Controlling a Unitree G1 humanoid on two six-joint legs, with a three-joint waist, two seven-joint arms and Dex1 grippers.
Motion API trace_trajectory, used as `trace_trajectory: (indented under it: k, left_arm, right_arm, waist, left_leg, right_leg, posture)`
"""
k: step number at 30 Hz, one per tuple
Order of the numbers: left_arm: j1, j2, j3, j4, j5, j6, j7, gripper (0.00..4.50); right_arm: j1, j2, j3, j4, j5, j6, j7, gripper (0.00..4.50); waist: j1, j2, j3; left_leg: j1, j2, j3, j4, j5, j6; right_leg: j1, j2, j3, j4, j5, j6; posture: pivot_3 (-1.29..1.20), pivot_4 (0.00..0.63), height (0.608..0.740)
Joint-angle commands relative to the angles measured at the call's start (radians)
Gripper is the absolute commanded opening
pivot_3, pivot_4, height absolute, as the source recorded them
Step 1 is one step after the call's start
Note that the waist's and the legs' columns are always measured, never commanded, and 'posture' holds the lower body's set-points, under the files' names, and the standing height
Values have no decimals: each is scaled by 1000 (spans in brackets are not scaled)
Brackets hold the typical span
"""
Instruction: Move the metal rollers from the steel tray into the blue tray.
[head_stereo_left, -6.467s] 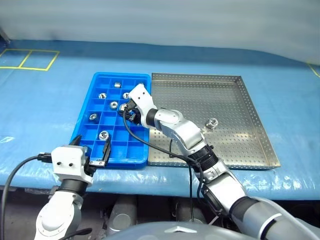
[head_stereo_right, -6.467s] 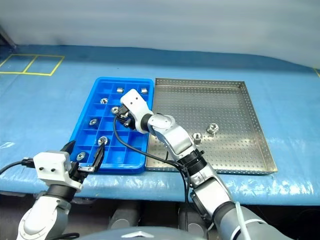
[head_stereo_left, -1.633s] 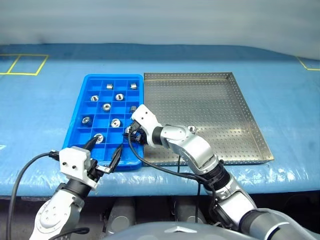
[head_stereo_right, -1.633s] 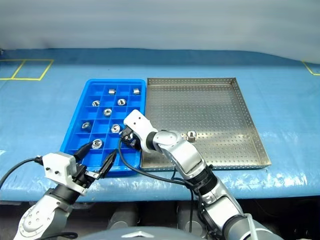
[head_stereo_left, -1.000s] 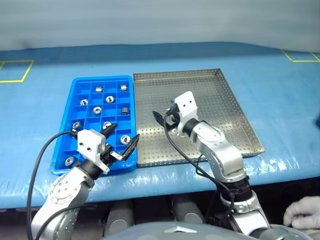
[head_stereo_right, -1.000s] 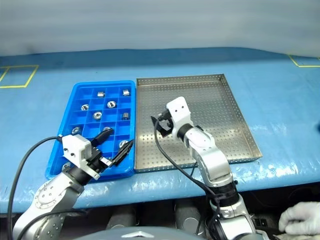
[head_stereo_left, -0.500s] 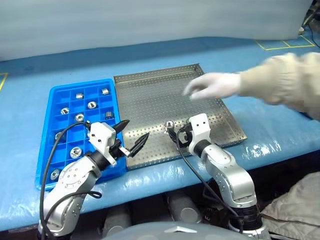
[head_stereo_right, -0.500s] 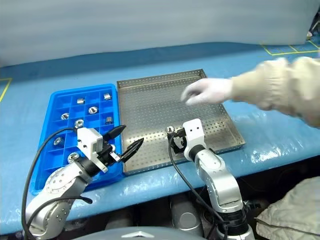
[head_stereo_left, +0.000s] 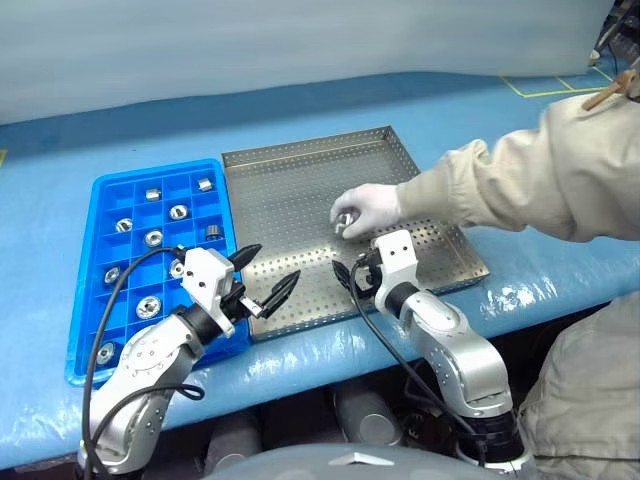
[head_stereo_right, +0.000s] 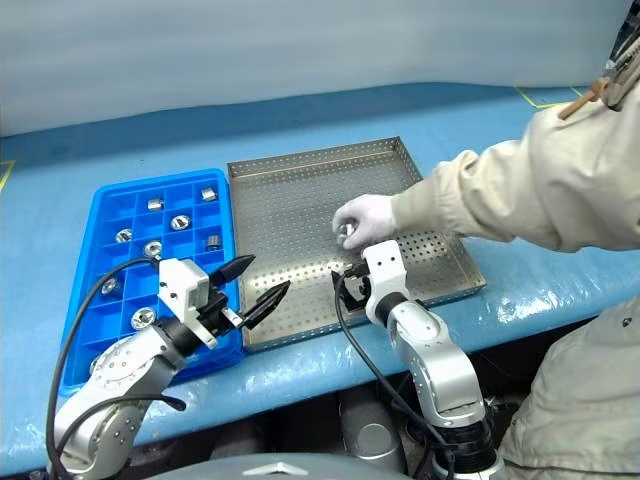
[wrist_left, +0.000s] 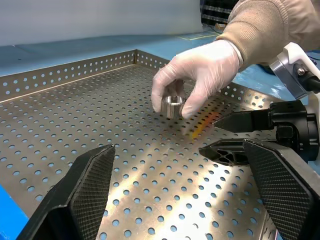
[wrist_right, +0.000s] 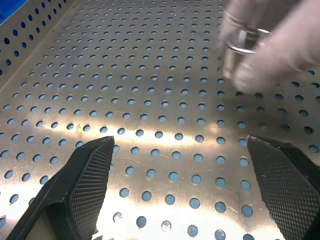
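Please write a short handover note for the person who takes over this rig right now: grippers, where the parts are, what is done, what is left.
Left gripper: open, holding nothing, over the near left part of the large perforated steel tray.
Right gripper: open, holding nothing, low over the steel tray near its front edge.
A person's white-gloved hand is over the steel tray, pinching one small shiny metal roller just beyond the right gripper.
Done: several metal rollers lie in compartments of the bright blue plastic grid tray.
Left: the roller in the gloved hand. Probably wait until the hand withdraws before reaching.
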Motion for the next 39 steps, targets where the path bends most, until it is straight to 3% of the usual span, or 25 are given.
trace_trajectory:
  k: [1,23,39]
  left_arm:
    - [2,5,-3,-15,-4,-13,-4,4500]
    - [10,10,-8,-15,-9,-14,-13,4500]
    - [3,-3,-38,-10,-10,-15,-13,4500]
  right_arm:
    - [-2,1,6,-27,10,0,0,4461]
    - [-30,20,-40,-1,-1,-16,-41,4461]
    - [-229,126,-193,377,-40,-233,-205,4461]
  waist:
    - [0,0,0]
    - [2,0,0]
    - [-3,0,0]
  left_leg:
    - [0,0,0,0,0,0]
    - [0,0,0,0,0,0]
    - [0,0,0,0,0,0]
  right_leg:
    - [0,0,0,0,0,0]
    - [0,0,0,0,0,0]
    - [0,0,0,0,3,4]
  posture:
    - [-196,150,740]
    - [-196,150,740]
    - [-183,150,740]
